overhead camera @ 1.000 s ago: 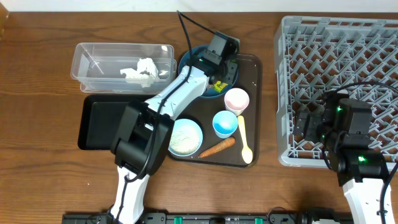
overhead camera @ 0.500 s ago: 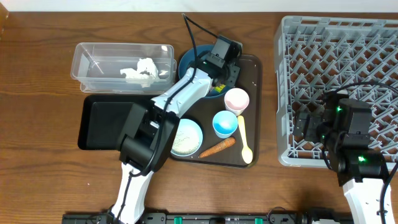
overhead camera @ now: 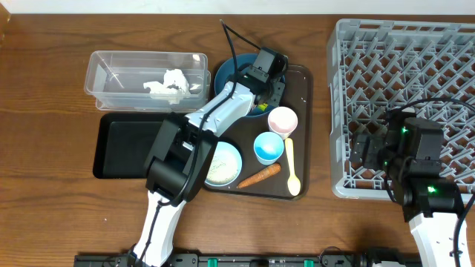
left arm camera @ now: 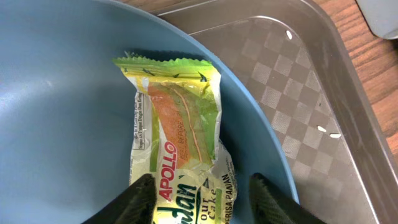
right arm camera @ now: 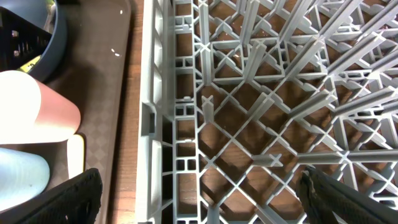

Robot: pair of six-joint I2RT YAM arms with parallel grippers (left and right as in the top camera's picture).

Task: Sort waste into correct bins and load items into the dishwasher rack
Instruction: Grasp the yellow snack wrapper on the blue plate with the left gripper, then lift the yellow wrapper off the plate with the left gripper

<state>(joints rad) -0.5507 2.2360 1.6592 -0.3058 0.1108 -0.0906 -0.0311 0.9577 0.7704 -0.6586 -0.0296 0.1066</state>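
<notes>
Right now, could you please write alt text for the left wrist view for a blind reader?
A yellow-green wrapper lies in the blue dish, its near end between the left gripper's black fingertips; the brown tray shows beyond.

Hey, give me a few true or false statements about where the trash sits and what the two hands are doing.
The tissue lies in the clear tub. True.
The wrapper lies in the black tray. False: it lies in the blue dish, between the fingers of the left hand.
The right hand is open above the rack. True.
The carrot stick sits in the white bowl. False: it lies on the brown tray.
</notes>
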